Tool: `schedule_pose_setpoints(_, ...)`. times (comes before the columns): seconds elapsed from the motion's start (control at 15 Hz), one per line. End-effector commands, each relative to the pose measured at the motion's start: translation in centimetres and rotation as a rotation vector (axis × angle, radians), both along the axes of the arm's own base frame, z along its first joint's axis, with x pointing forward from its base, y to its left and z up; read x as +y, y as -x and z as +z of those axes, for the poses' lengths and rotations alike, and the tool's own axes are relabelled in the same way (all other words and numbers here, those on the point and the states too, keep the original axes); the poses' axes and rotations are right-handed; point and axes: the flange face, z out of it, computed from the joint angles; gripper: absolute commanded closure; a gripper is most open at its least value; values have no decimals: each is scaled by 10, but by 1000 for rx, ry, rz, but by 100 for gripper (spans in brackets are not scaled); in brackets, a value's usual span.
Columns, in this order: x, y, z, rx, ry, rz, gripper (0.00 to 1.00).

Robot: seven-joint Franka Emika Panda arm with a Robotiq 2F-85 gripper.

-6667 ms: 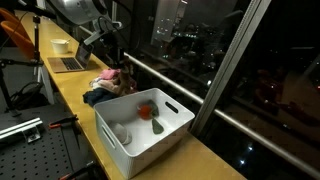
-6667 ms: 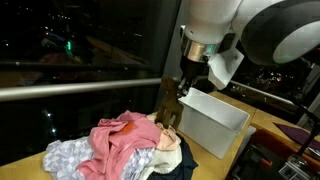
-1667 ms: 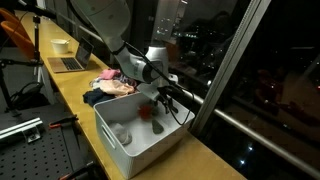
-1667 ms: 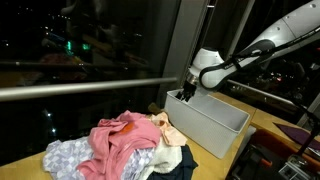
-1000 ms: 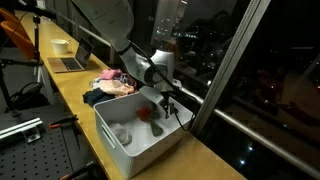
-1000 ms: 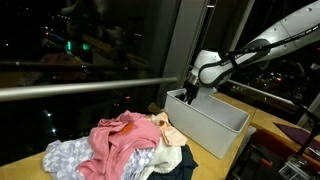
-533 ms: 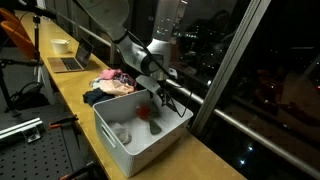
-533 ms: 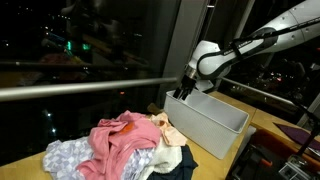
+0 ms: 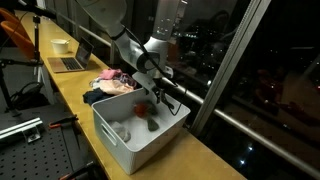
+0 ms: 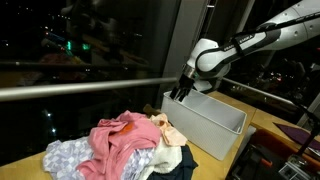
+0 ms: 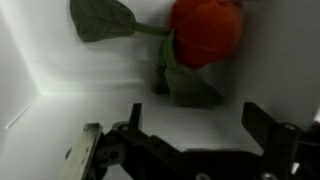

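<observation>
Your end effector (image 11: 180, 140) hangs over the far end of the white rectangular plastic bin (image 9: 110, 137), fingers spread wide with nothing between them. In the wrist view the artificial red flower with a green stem and leaves (image 11: 205, 32) lies on the bin floor just ahead of the fingertips, close to the corner where two walls meet. In an exterior view the flower (image 9: 143, 109) sits just under the end effector (image 9: 152, 96).

If you go down for it, I would line the fingers up across the stem or the round red head, not the flat leaves, which look likely to slip out. Descend straight and watch the near wall, since the corner leaves little room for the fingers. A pale lump (image 9: 122, 130) lies elsewhere in the bin; I cannot tell what it is.

The bin stands on a long wooden surface (image 9: 68, 95) along a dark night window. Beside it is a heap of pink, grey and dark clothes (image 10: 125, 145). Farther along are an open laptop (image 9: 68, 63) and a pale cup (image 9: 60, 45).
</observation>
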Motion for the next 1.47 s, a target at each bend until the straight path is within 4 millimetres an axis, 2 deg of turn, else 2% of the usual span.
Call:
schedule_pose_setpoints(0.0,-8,13,-22,43,-14,-7,0)
schedule_pose_setpoints(0.27,-18,19,-40,64,-17,-30,0)
schedule_pose_setpoints(0.53,-17,38,-93,153,-10,-25,0)
schedule_pose_setpoints(0.73,-16,40,-109,174,-10,-27,0)
schedule_pose_setpoints(0.8,-16,39,-108,173,-9,-28,24)
schedule_pose_setpoints(0.87,-17,39,-108,170,-10,-31,26)
schedule_pose_setpoints(1.27,-22,45,-111,165,-16,-42,72)
schedule_pose_setpoints(1.4,-23,53,-105,162,-7,-47,87)
